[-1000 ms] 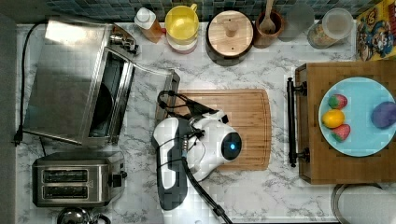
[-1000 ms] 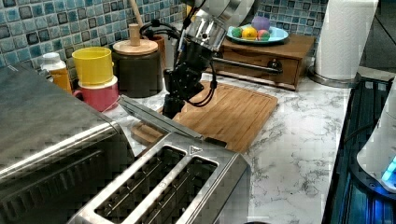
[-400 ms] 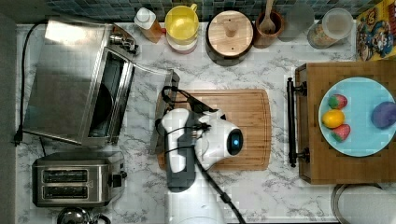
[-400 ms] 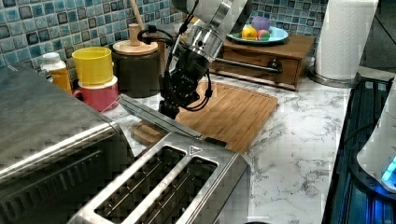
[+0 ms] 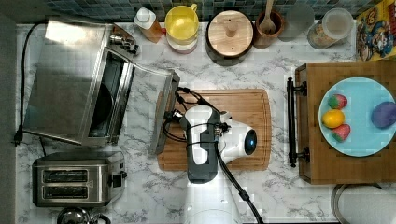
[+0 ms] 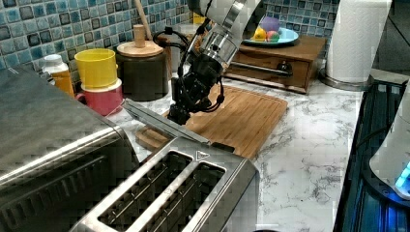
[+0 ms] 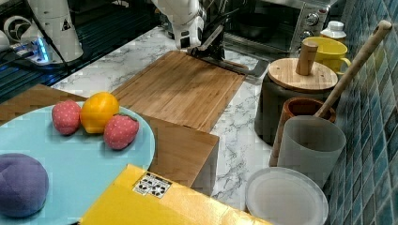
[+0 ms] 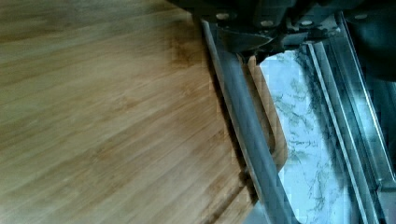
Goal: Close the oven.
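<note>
The oven [image 5: 70, 88] stands at the top view's left, a steel box with a dark inside. Its glass door [image 5: 149, 102] hangs open and lies nearly flat, reaching over the edge of the wooden cutting board [image 5: 233, 130]. The door's metal bar handle [image 5: 164, 116] runs along that outer edge. My gripper [image 5: 172, 116] is right at the handle, near its middle, with the wrist above the board. In the left view the gripper [image 6: 179, 115] points down onto the door's front edge [image 6: 159, 123]. The wrist view has the handle bar [image 8: 243, 116] running out from under the gripper.
A two-slot toaster [image 5: 77, 179] sits in front of the oven. Cups [image 5: 181, 25], a wooden-lidded jar [image 5: 229, 30] and a bottle [image 5: 147, 23] line the back wall. A wooden box [image 5: 345, 121] with a plate of fruit [image 5: 359, 116] stands at the top view's right.
The wrist has turned a little, with the gripper still at the door handle. The door has not visibly moved.
</note>
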